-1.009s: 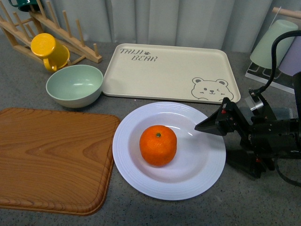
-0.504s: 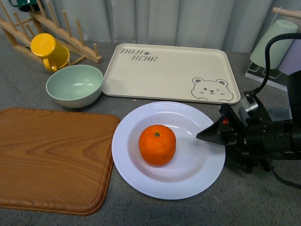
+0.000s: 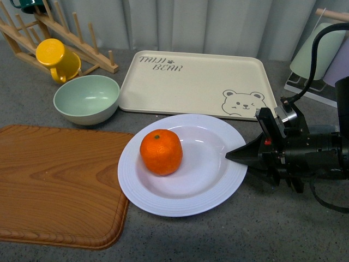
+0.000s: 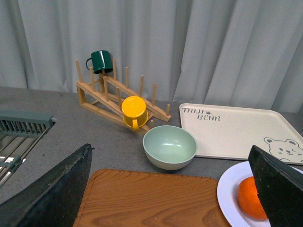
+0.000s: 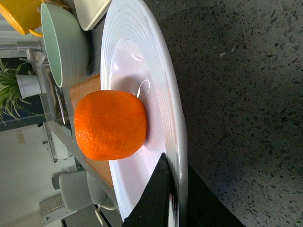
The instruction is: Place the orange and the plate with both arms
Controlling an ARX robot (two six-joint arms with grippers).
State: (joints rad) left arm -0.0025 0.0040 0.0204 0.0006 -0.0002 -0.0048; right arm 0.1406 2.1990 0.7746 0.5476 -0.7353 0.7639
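The white ridged plate (image 3: 191,185) is tilted, its right side lifted off the grey counter, with its left edge at the wooden board. The orange (image 3: 161,152) sits in the plate's left half; it also shows in the right wrist view (image 5: 110,124) and the left wrist view (image 4: 250,199). My right gripper (image 3: 240,155) is shut on the plate's right rim (image 5: 176,118), its jaws clamped above and below it. My left gripper (image 4: 175,189) is open and empty, held above the wooden board (image 4: 151,201), away from the plate (image 4: 229,196). The left arm is out of the front view.
A cream bear tray (image 3: 196,84) lies behind the plate. A pale green bowl (image 3: 86,99) and a yellow mug (image 3: 56,59) on a wooden rack (image 3: 76,38) stand at the back left. The wooden board (image 3: 60,185) is at the left. Pale cups (image 3: 322,52) stand at the back right.
The plate has slid left and a little back, its left edge now reaching the wooden board. The orange has rolled to the plate's left side. My right gripper has closed, gripping the rim.
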